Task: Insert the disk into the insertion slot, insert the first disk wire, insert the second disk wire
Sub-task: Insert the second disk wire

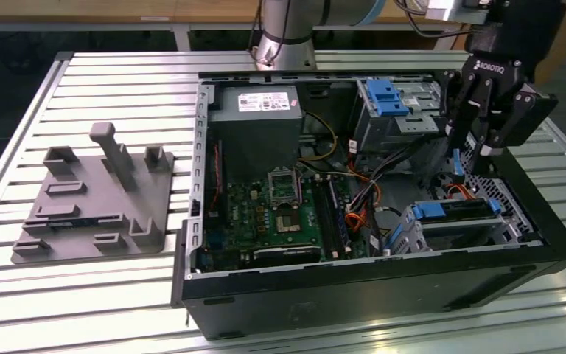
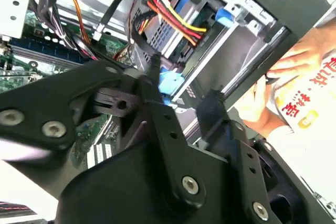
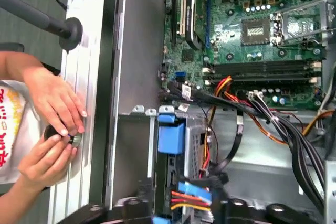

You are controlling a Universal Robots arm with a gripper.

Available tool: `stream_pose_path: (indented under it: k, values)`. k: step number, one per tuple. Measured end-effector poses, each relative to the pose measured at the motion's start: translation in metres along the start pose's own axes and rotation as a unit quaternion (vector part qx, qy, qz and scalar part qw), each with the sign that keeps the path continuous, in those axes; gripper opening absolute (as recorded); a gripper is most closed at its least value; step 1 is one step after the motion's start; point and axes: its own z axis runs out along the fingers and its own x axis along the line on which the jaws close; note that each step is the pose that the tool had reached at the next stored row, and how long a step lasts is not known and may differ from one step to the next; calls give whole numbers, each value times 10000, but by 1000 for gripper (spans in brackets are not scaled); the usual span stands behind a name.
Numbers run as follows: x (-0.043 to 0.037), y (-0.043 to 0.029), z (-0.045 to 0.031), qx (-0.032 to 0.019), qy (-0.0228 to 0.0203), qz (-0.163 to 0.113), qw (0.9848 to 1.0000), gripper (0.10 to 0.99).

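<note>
Disk [image 1: 457,212] sits in the insertion slot [image 1: 418,234] (blue carrier showing) inside the computer case [image 1: 362,295], on the exterior view's right. The end effector [image 2: 181,83] hangs above, released, fingers spread. The power supply [image 1: 253,144] bears a white label [image 1: 268,102].

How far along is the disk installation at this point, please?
The disk looks already seated in the insertion slot. In hand: the gripper hangs above it beside a blue wire connector; whether it grips that is unclear. Left: neither wire insertion looks finished.
</note>
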Motion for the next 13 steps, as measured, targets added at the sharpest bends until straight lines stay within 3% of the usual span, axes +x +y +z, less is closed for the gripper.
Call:
stream_pose_path:
  k: [1,3,4,13]
  values:
    - [-5,16,8,-1,10,1,10000,510]
    - [-10,28,17,-1,21,2,10000,510]
    - [-10,28,17,-1,24,2,10000,439]
    - [-22,46,43,26,27,14,10000,439]
